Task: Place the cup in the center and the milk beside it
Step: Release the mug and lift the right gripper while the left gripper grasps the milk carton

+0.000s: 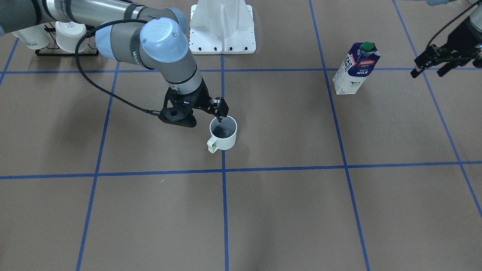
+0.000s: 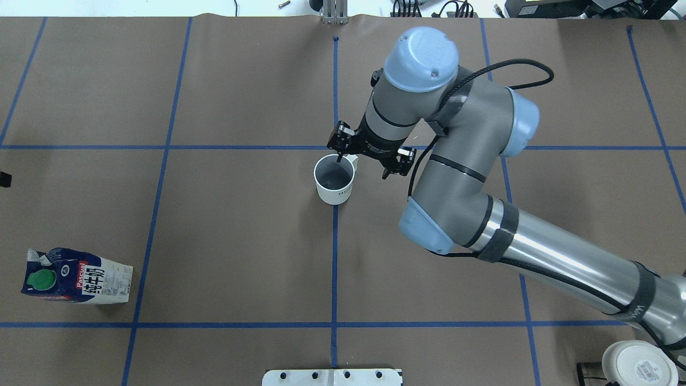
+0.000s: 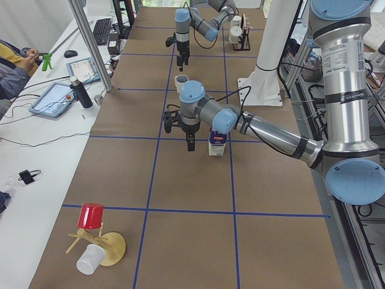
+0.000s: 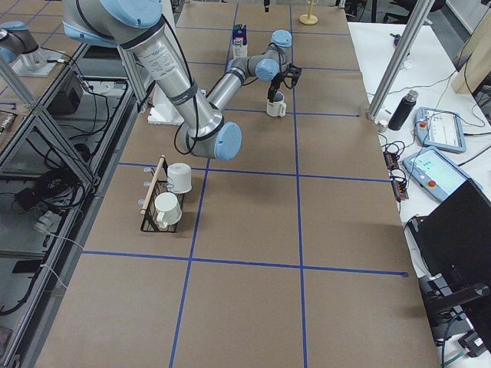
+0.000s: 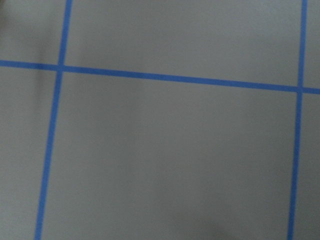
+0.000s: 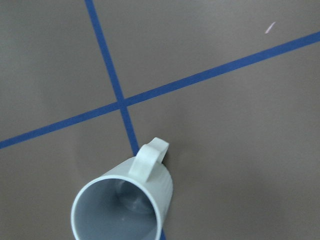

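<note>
**Nearest the robot, left.** The whole-milk carton (image 2: 80,279) stands upright on the counter (image 2: 241,241) with its green cap on. It is well apart from the middle and has not yet been brought in. The left end effector (image 1: 428,70) hangs in the air farther left of the carton, touching nothing. Its fingers appear spread, though it sits small at the frame edge.

**Farther out, middle.** The plain white mug (image 2: 335,185) stands upright on the central blue tape line (image 2: 334,257), so the cup half of the task looks met. Its handle (image 6: 148,157) points far and right. The right end effector (image 2: 363,166) sits low over the mug with its jaws wide, holding nothing. One finger (image 1: 220,111) hangs above the mug's opening, and the other stands outside, clear of the wall.

**Hazards, as judged.**
- **Mug dragged or tipped:** if the right arm sinks lower before it moves sideways, the finger over the mug could catch the rim and pull the mug off the line or tip it.
- **Carton toppled or slipping:** the carton is tall and narrow. A high or glancing approach by the left end effector could topple it, and a soft squeeze on its walls may let it slip.
- **Mug knocked:** setting the carton down too close would knock the mug.
- **Arms meeting:** the arms could meet if the right one is at the middle when the left arrives.
</note>
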### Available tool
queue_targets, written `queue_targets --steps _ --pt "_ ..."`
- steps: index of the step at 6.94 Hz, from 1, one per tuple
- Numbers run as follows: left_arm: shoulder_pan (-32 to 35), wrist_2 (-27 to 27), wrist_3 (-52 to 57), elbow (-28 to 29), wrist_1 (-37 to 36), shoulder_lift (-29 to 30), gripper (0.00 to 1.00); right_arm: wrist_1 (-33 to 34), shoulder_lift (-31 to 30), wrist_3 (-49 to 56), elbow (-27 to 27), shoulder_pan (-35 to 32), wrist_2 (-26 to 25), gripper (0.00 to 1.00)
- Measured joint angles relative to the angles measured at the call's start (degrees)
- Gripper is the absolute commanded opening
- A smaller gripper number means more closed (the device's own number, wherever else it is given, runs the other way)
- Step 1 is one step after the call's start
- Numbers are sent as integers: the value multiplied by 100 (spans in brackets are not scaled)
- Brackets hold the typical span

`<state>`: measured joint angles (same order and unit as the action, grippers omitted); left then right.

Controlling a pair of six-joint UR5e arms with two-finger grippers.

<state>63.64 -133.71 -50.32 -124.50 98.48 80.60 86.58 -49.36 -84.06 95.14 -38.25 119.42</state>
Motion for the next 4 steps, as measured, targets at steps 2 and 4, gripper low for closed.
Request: queue_targets --steps 2,4 --pt "-990 506 -1214 -642 -34 -5 98 -16 -431 51 357 -129 17 100" --pt "-1575 893 -1446 -846 -47 -210 98 -38 -545 56 399 -115 -28 100"
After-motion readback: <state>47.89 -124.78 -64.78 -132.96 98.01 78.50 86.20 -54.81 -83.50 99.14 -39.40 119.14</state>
